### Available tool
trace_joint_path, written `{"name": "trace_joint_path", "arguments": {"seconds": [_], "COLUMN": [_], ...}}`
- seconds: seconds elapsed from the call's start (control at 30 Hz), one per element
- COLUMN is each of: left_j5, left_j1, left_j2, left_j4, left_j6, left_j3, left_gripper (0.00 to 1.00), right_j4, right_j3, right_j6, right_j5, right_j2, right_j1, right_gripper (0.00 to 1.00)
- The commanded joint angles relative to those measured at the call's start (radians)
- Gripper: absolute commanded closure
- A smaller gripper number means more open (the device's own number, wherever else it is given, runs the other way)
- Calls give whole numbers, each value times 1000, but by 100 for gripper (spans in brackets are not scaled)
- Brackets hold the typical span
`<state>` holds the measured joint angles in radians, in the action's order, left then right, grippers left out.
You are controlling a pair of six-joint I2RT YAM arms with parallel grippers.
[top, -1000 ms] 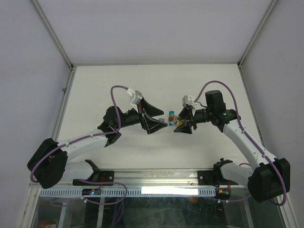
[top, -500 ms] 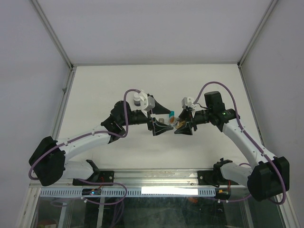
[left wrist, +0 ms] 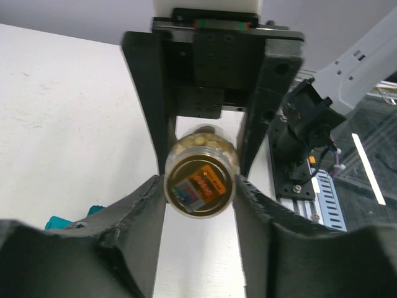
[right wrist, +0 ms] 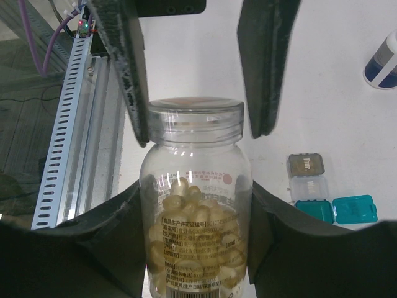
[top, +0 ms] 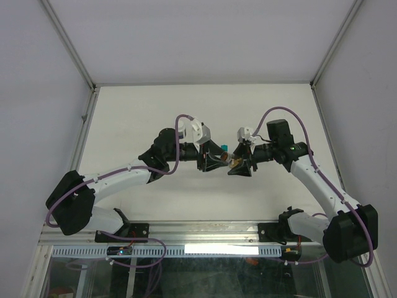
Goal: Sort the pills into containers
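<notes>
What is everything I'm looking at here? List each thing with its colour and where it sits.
pill bottle: one, clear, yellowish pills inside, held in the air between the grippers
teal box: one, teal, seemingly open in two halves, on the table
clear box: one, see-through, next to the teal box
grey box: one, grey, beyond the clear box
white bottle: one, white with a blue band, farther off
table: one, white
rail: one, silver, slotted, at the table's edge
left gripper: black, flanking the bottle's lid
right gripper: black, clamped on the bottle's body
</notes>
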<state>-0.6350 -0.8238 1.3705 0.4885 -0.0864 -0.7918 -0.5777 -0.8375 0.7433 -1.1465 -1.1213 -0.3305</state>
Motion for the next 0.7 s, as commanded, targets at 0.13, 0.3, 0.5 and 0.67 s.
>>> {"name": "trace_joint_path", "arguments": {"seconds": [0.13, 0.3, 0.5, 0.67], "left_j5": [-58, 104, 653, 793], "left_j1": [-4, -6, -150, -188], "left_j2": [-11, -35, -95, -72], "left_j4": [117, 185, 141, 169], "left_j6": [-72, -396, -613, -709], "left_j3": [-17, 25, 126, 136], "left_gripper": [100, 100, 100, 100], "right_j4": [13, 13, 33, 37], "right_j3": [-50, -62, -62, -61], "right_j6": [21, 3, -27, -30], "right_j5": [-10, 31, 72, 82], "right_j2": [3, -4, -21, -25], "right_j1": [1, 2, 4, 4], "right_gripper": [100, 100, 100, 100]}}
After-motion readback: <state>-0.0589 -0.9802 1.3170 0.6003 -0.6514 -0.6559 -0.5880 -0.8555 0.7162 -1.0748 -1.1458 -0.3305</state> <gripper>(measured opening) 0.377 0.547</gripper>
